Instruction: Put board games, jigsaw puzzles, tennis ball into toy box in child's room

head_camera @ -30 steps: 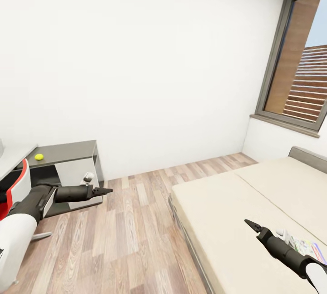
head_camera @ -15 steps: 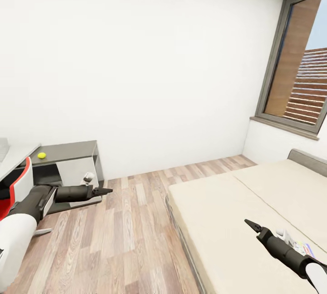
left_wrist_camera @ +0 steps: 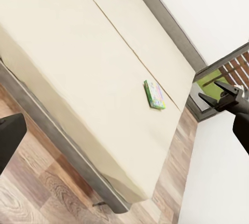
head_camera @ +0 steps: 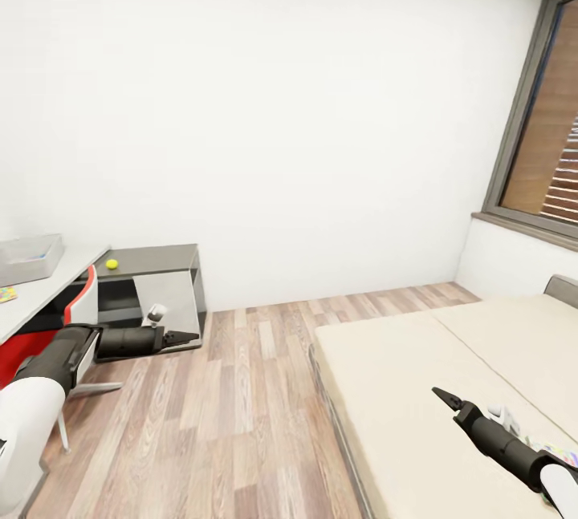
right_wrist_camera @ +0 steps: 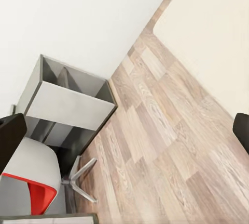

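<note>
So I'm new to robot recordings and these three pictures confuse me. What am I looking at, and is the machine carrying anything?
This is a simulated two-armed robot in a child's bedroom. The big picture comes from its head camera, looking over both arms: the left end effector and the right end effector. Both look open and hold nothing. The other two pictures come from small cameras on each wrist. On the left stands a desk with a grey tray, a corner of a colourful puzzle and, on its darker low part, a small yellow-green ball. A red and white chair is tucked under it. On the right is a bed; the left wrist camera shows a green game box lying on its mattress.
</note>
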### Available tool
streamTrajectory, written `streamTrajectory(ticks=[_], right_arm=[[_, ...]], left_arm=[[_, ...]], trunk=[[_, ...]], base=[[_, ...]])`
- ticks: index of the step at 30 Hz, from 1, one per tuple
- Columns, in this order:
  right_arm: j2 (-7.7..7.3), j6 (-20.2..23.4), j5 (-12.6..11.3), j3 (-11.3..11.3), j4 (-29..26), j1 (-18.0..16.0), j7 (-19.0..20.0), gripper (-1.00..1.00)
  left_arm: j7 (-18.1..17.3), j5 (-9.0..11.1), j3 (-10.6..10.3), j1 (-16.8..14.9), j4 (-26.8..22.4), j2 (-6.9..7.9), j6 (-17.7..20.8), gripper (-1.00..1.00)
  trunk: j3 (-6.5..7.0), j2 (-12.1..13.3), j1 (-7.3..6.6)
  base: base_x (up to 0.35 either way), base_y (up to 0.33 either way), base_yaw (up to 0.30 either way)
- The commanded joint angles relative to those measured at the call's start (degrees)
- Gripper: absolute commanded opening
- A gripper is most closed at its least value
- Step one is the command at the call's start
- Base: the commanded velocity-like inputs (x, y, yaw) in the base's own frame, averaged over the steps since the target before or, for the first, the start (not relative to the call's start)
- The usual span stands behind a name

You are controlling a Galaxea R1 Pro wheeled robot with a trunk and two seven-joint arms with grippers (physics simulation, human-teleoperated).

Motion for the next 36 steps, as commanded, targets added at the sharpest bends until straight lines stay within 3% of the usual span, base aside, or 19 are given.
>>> streamTrajectory(ticks=[1, 25, 36], right_arm=[[0.01, 0.4, -0.2, -0.1, 0.0, 0.0, 0.1, 1.0], [0.09, -0.2, -0.3, -0.1, 0.5, 0.0, 0.1, 1.0], [0.1, -0.2, -0.3, -0.2, 0.5, 0.0, 0.0, 1.0]], left_arm=[[-0.4, -0.6, 0.4, 0.0, 0.0, -0.06, 0.6, 1.0], [-0.4, -0.7, 0.3, 0.0, 0.0, -0.15, 0.5, 1.0], [-0.3, -0.7, 0.3, 0.0, 0.0, -0.15, 0.6, 1.0]], trunk=[[-0.02, 0.0, 0.01], [-0.02, 0.0, 0.01], [-0.02, 0.0, 0.01]], base=[[-0.031, -0.002, 0.047], [-0.04, -0.038, 0.006], [-0.001, -0.022, 0.165]])
